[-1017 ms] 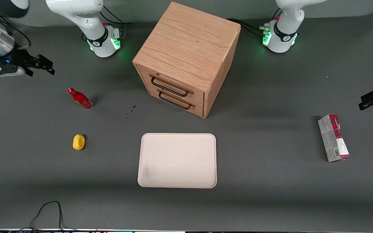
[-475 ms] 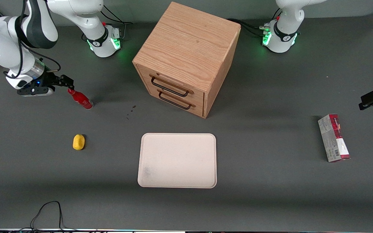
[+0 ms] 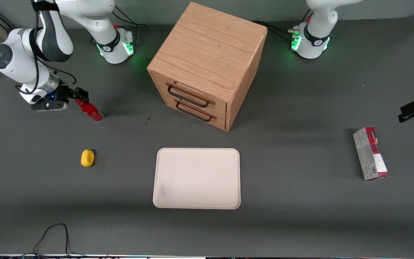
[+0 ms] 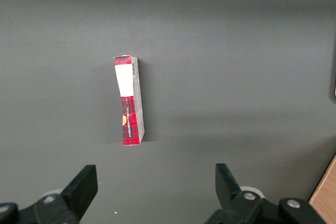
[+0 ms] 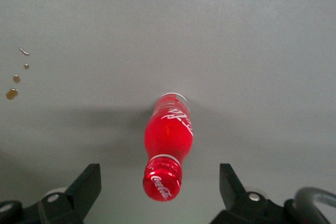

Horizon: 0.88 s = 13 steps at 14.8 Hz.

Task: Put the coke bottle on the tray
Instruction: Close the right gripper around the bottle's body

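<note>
We are in the approach step: our gripper (image 3: 79,95) hangs just above the red cap of the small glossy red coke bottle (image 3: 90,110), which stands upright on the dark grey desk (image 3: 300,216) toward the working arm's end, not yet grasped. In the right wrist view the black fingers (image 5: 86,184) are spread wide apart, with the bottle's cap (image 5: 161,183) between them and touching neither. Next, we judge, the gripper must come down around the neck or body and close squarely, since a narrow glossy bottle could tip or slip.

The large flat cream-pink tray (image 3: 196,201) lies bare, well apart from the bottle and nearer the front camera. A small yellow rounded object (image 3: 87,158) sits near that route, low enough to clear. The oak two-drawer cabinet (image 3: 207,64) and red-and-grey carton (image 3: 370,153) stand aside.
</note>
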Motion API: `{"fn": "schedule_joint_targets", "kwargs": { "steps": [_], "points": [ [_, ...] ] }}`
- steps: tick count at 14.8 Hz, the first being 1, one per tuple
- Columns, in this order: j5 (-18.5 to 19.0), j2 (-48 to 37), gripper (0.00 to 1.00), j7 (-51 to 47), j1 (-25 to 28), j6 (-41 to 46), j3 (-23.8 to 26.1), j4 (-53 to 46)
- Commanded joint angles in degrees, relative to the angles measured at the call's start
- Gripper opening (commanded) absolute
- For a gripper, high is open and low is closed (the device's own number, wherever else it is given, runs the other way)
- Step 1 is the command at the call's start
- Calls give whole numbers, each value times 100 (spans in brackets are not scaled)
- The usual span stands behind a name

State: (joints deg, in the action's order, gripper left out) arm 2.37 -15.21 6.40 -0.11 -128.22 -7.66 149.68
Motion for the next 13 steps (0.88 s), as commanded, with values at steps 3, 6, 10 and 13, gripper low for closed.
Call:
{"fn": "schedule_joint_targets", "kwargs": {
  "steps": [3, 6, 10, 13],
  "points": [
    [18, 132, 100, -131, 46, 7, -43, 0],
    [18, 158, 100, -122, 46, 43, -51, 0],
    [18, 202, 42, -113, 46, 25, -43, -18],
    [18, 202, 0, -104, 37, 34, -43, -44]
  ]
}}
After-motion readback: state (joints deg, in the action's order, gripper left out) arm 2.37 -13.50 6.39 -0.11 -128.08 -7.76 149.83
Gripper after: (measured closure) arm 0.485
